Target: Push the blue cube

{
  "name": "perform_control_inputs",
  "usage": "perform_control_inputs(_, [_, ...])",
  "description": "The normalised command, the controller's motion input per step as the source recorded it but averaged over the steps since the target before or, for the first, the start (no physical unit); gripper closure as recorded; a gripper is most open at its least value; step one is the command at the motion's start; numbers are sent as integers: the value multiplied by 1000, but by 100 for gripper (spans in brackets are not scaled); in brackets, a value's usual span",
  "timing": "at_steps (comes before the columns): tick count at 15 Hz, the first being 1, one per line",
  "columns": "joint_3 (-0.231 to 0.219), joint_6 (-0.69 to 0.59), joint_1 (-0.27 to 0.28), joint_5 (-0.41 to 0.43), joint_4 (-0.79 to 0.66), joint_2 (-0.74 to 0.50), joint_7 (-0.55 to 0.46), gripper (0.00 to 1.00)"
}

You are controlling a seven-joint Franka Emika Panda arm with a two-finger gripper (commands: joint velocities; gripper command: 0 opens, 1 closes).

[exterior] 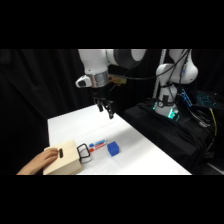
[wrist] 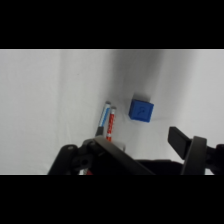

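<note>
1. Across the middle of the room, the white table (exterior: 145,150) stretches from the far corner down toward me, black drapes all round it.
2. Up at two o'clock stands the arm's base, and the white arm (exterior: 100,60) reaches over the table from there, well above the surface.
3. Down at seven o'clock sits the tan wooden box (exterior: 64,159), dark slot on its face, and a person's hand (exterior: 39,161) is resting against its left side.
4. The gripper (exterior: 106,108) hangs in the air over the far half of the table, holding nothing; from the wrist view its fingers (wrist: 181,141) stand apart, a wide gap between them.
5. The red and blue pen-like items lie just right of the box; beside it in the wrist view.
6. The blue cube (exterior: 113,148) sits on bare table just beside the pens' ends, at about five o'clock from the gripper and well below it, untouched; the wrist camera sees it too (wrist: 141,109).
</note>
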Motion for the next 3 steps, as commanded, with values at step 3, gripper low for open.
perform_control_inputs(3, [-44, -211, -48, 89, 179, -39, -83, 0])
